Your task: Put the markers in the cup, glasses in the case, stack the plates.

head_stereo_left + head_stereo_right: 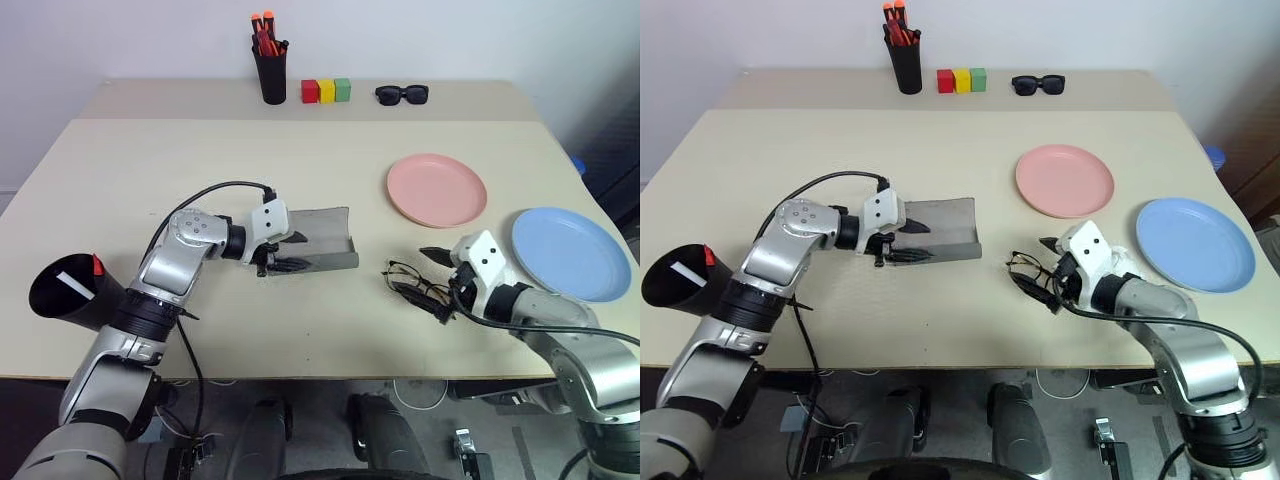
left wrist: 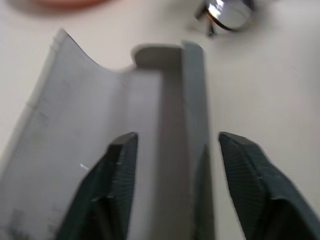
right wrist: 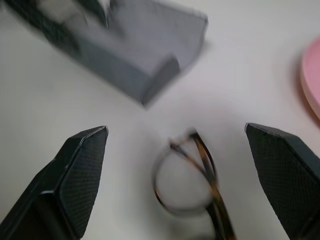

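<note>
Right fingers wide over the glasses, left fingers straddling the open case

The right gripper (image 3: 175,170) has its fingers spread to full width with the glasses (image 1: 415,285) lying between and just beyond their tips, nothing grasped; the left gripper (image 2: 172,155) stands parted, one finger inside the case (image 1: 325,240) and one outside its near wall, neither visibly pinching it; judged from this, the step in hand is the pick-up of the glasses, best done by closing on the bridge or one rim rather than a thin temple, then lifting level toward the case, which lies open just left of the glasses on the table (image 1: 300,160); the left fingers could steady the case; pink plate (image 1: 437,189) beyond the glasses, blue plate (image 1: 570,252) to their right, unstacked; the markers (image 1: 80,280) sit in the cup (image 1: 65,295) far left of the case.
</note>
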Robot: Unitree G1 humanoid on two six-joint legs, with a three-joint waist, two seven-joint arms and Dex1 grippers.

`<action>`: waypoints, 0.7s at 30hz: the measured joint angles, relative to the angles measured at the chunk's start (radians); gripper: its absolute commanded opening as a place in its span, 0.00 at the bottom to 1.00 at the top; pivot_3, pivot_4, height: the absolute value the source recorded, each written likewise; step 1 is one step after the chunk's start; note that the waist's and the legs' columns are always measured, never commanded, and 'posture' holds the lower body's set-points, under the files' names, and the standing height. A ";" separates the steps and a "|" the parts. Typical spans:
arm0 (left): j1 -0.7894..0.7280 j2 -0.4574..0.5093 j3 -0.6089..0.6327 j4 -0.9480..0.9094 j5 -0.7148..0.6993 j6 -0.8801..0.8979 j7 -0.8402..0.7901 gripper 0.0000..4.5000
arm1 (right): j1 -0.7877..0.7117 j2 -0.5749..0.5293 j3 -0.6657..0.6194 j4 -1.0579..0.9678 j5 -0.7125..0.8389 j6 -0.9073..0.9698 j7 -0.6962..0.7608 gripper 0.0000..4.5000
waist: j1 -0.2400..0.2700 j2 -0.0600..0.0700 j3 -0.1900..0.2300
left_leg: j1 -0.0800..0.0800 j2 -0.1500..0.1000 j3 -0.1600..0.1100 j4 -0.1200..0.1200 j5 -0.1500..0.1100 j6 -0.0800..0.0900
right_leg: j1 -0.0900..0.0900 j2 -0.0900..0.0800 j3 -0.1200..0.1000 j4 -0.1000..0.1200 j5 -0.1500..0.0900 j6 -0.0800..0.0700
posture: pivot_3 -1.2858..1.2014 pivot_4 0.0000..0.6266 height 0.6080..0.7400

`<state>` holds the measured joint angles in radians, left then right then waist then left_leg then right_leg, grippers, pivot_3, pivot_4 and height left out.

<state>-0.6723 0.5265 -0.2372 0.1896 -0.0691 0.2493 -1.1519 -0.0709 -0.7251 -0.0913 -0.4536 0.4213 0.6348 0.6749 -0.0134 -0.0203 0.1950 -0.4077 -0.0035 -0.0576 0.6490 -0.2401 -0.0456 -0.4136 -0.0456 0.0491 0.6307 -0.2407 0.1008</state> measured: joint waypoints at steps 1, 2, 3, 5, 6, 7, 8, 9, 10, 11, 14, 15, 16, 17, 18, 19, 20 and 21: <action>0.010 -0.005 0.013 -0.012 -0.004 -0.002 0.016 0.53 | -0.010 -0.019 0.000 0.007 -0.010 0.001 0.005 1.00 | -0.001 0.000 0.000 | 0.000 0.000 0.000 0.000 0.000 0.000 | 0.000 0.000 0.000 0.000 0.000 0.000 | 0.52 0.24 1.00; 0.028 -0.008 0.025 -0.039 -0.010 -0.003 0.029 0.53 | -0.019 -0.040 0.000 0.009 -0.019 0.001 0.010 1.00 | -0.002 0.000 0.000 | 0.000 0.000 0.000 0.000 0.000 0.000 | 0.000 0.000 0.000 0.000 0.000 0.000 | 0.52 0.24 1.00; 0.055 -0.009 0.034 -0.082 -0.026 -0.004 0.038 0.53 | -0.027 -0.061 -0.001 0.009 -0.030 0.001 0.016 1.00 | -0.003 0.000 0.000 | 0.000 0.000 0.000 -0.001 0.000 0.000 | 0.000 0.000 0.000 0.000 0.001 0.002 | 0.52 0.24 1.00; 0.124 -0.012 0.040 -0.188 -0.062 0.006 0.043 0.53 | -0.036 -0.099 -0.001 0.008 -0.053 0.001 0.025 1.00 | -0.001 0.000 0.000 | 0.000 0.001 0.000 -0.001 0.000 0.000 | 0.000 0.000 0.000 0.000 0.001 0.003 | 0.52 0.24 1.00; 0.168 -0.010 0.041 -0.248 -0.082 0.012 0.043 0.53 | -0.037 -0.119 0.002 0.006 -0.064 0.000 0.030 1.00 | -0.001 0.000 0.000 | 0.000 0.001 0.000 -0.001 0.000 0.001 | 0.000 0.000 0.000 0.000 0.001 0.003 | 0.52 0.24 1.00; 0.229 -0.006 0.041 -0.325 -0.103 0.021 0.045 0.53 | -0.036 -0.144 0.008 0.001 -0.083 0.000 0.036 1.00 | -0.002 0.001 0.000 | 0.000 0.001 0.000 -0.001 -0.001 0.001 | 0.000 -0.001 0.000 0.000 0.001 0.002 | 0.52 0.24 1.00; 0.278 -0.004 0.039 -0.381 -0.119 0.028 0.045 0.53 | -0.033 -0.163 0.012 -0.003 -0.099 -0.001 0.038 1.00 | -0.001 0.001 0.000 | 0.000 0.001 0.000 -0.001 -0.001 0.001 | 0.000 -0.001 0.000 0.000 0.001 0.002 | 0.52 0.24 1.00; 0.329 -0.003 0.037 -0.435 -0.131 0.032 0.050 0.53 | -0.031 -0.177 0.019 -0.008 -0.119 -0.004 0.038 1.00 | -0.001 0.001 0.000 | 0.000 0.001 0.000 -0.001 -0.001 0.001 | 0.000 -0.001 0.000 0.000 0.000 0.000 | 0.52 0.24 1.00; 0.389 -0.003 0.036 -0.492 -0.150 0.034 0.063 0.53 | -0.028 -0.192 0.035 -0.019 -0.145 -0.010 0.036 1.00 | 0.000 0.001 0.000 | 0.001 0.001 0.000 -0.001 -0.001 0.001 | 0.000 -0.001 0.000 0.000 -0.001 -0.001 | 0.52 0.24 1.00; 0.428 -0.010 0.036 -0.527 -0.161 0.037 0.078 0.53 | -0.023 -0.194 0.045 -0.024 -0.165 -0.013 0.033 1.00 | 0.000 0.001 0.000 | 0.001 0.001 0.000 -0.001 -0.001 0.001 | 0.000 -0.001 0.000 0.000 -0.001 -0.002 | 0.52 0.24 1.00; 0.511 -0.015 0.037 -0.582 -0.163 0.042 0.124 0.53 | -0.011 -0.194 0.085 -0.041 -0.211 -0.018 0.021 1.00 | 0.003 0.001 0.000 | 0.002 0.001 0.000 0.001 -0.001 0.001 | 0.002 -0.001 0.000 0.000 -0.001 -0.002 | 0.52 0.24 1.00; 0.537 -0.018 0.037 -0.587 -0.163 0.044 0.141 0.53 | -0.008 -0.194 0.096 -0.045 -0.227 -0.016 0.016 1.00 | 0.002 0.001 0.000 | 0.002 0.001 0.001 0.001 -0.001 0.001 | 0.002 -0.001 0.001 -0.001 -0.001 -0.002 | 0.52 0.24 1.00; 0.558 -0.021 0.037 -0.586 -0.162 0.046 0.158 0.53 | -0.008 -0.194 0.105 -0.047 -0.243 -0.012 0.011 1.00 | 0.002 0.001 0.000 | 0.002 0.001 0.001 0.001 -0.001 0.001 | 0.002 -0.001 0.001 -0.001 -0.001 -0.002 | 0.52 0.24 1.00; 0.571 -0.024 0.036 -0.585 -0.162 0.046 0.169 0.53 | -0.008 -0.194 0.114 -0.047 -0.255 -0.008 0.007 1.00 | 0.002 0.001 0.000 | 0.002 0.001 0.001 0.001 -0.001 0.001 | 0.002 -0.001 0.001 -0.001 -0.001 -0.002 | 0.52 0.24 1.00; 0.582 -0.027 0.036 -0.585 -0.161 0.045 0.179 0.53 | -0.007 -0.194 0.120 -0.048 -0.266 -0.006 0.002 1.00 | 0.002 0.001 0.000 | 0.002 0.001 0.001 0.001 -0.001 0.001 | 0.002 -0.001 0.001 -0.001 -0.001 -0.002 | 0.52 0.24 1.00; 0.590 -0.029 0.035 -0.583 -0.161 0.044 0.189 0.53 | -0.007 -0.193 0.127 -0.048 -0.278 -0.002 -0.002 1.00 | 0.002 0.001 0.000 | 0.001 0.001 0.001 0.001 -0.001 0.001 | 0.002 -0.001 0.001 -0.001 -0.001 -0.002 | 0.52 0.24 1.00; 0.594 -0.031 0.034 -0.582 -0.161 0.042 0.197 0.53 | -0.007 -0.193 0.129 -0.048 -0.289 0.001 -0.005 1.00 | 0.002 0.001 0.000 | 0.001 0.001 0.001 0.001 -0.001 0.001 | 0.002 -0.001 0.001 -0.001 -0.001 -0.002 | 0.52 0.24 1.00; 0.597 -0.033 0.034 -0.581 -0.161 0.039 0.201 0.53 | -0.008 -0.193 0.132 -0.048 -0.298 0.006 -0.010 1.00 | 0.002 0.001 0.000 | 0.002 0.001 0.001 0.001 -0.001 0.001 | 0.002 -0.001 0.001 -0.001 -0.001 -0.002 | 0.52 0.24 1.00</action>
<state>-0.0756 0.4939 -0.2032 -0.3910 -0.2302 0.2887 -0.9505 -0.0792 -0.9185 0.0411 -0.5016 0.1233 0.6409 0.6651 -0.0112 -0.0193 0.1946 -0.4062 -0.0027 -0.0562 0.6501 -0.2407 -0.0446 -0.4117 -0.0468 0.0497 0.6295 -0.2420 0.0987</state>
